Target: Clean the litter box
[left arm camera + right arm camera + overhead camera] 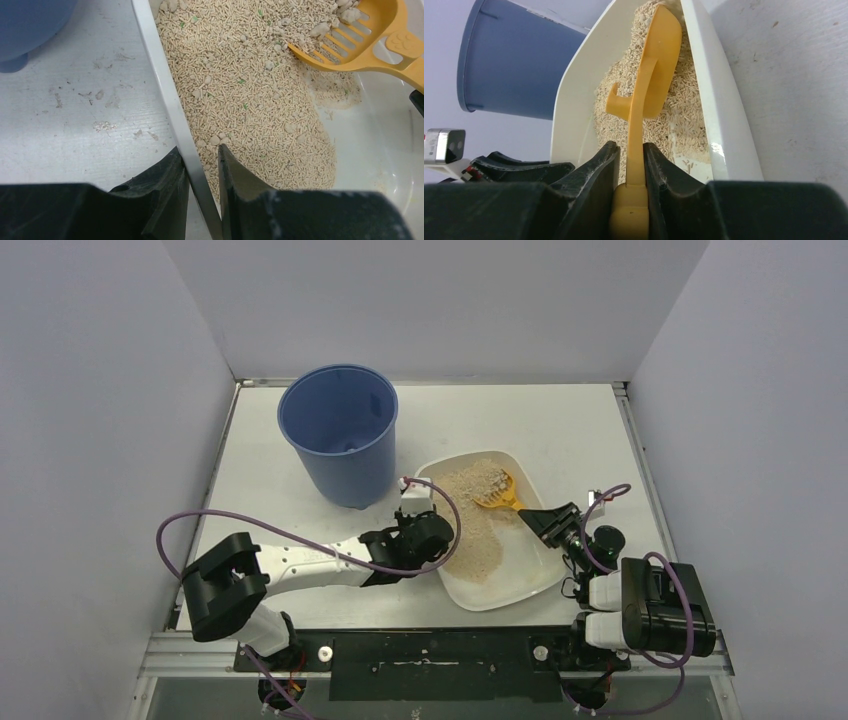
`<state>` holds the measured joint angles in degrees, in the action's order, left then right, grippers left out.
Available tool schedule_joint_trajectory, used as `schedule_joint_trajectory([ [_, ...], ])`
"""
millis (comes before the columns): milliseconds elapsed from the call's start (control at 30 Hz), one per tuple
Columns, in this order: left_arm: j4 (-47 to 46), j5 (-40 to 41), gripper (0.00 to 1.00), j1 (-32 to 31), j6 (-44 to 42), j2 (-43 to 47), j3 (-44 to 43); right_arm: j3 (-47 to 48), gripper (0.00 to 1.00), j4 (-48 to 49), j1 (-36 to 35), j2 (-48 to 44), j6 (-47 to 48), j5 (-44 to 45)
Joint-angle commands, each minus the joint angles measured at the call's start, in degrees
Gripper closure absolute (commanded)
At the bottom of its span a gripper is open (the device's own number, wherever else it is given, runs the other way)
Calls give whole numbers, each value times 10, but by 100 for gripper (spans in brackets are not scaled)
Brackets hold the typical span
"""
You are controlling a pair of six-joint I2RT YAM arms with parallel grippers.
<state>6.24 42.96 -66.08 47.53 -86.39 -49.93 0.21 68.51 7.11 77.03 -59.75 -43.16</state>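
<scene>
The litter box [522, 565] sits on the bench [560, 430] beside the blue bucket [340, 430]. Our left fingers [165, 200] straddle its rim, probably steadying it, though we cannot tell if they grip. Our right fingers [594, 175] clamp the handle of the yellow scoop [659, 65], its head in the litter.

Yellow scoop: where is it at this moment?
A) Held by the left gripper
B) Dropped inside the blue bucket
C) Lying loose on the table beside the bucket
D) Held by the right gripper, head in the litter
D: the right gripper is closed on the handle of the scoop, whose slotted head sits in the litter inside the litter box.
</scene>
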Motion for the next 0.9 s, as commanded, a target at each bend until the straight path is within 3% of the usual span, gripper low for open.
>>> schedule_joint_trajectory([
  [0, -1, -12, 100, 6, -28, 33, 1, -71, 100, 52, 12, -13, 3, -27],
  [400, -10, -30, 100, 41, -7, 15, 13, -94, 100, -106, 34, -206, -9, -58],
  [533, -6, -41, 100, 51, -4, 10, 13, -100, 100, -102, 38, -211, -28, -77],
  [867, 3, -52, 58, 58, -19, 0, 0, -100, 100, -60, 38, -243, -99, -111],
])
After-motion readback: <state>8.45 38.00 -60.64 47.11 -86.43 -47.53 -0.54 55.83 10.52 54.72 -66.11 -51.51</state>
